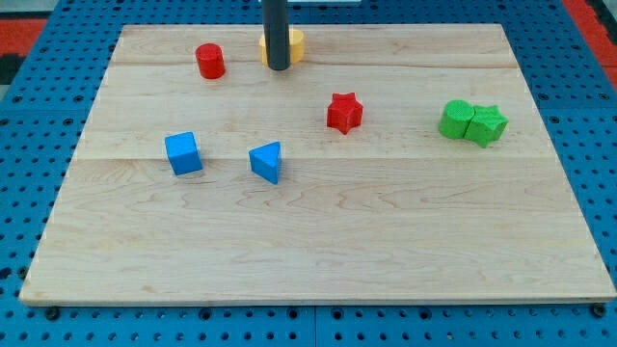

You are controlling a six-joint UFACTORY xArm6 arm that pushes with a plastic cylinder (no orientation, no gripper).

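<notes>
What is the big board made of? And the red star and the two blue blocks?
The board looks like pale, smooth wood: you can see grain lines and plank seams. The red star, blue cube and blue triangle look like painted wood or maybe plastic; their solid, matte colour hides which. My tip touches the yellow block.

My tip (279, 66) is sitting at the view's top against the yellow block (294, 43), red cylinder (210, 61) lying just left, remaining blocks spreading below.
</notes>
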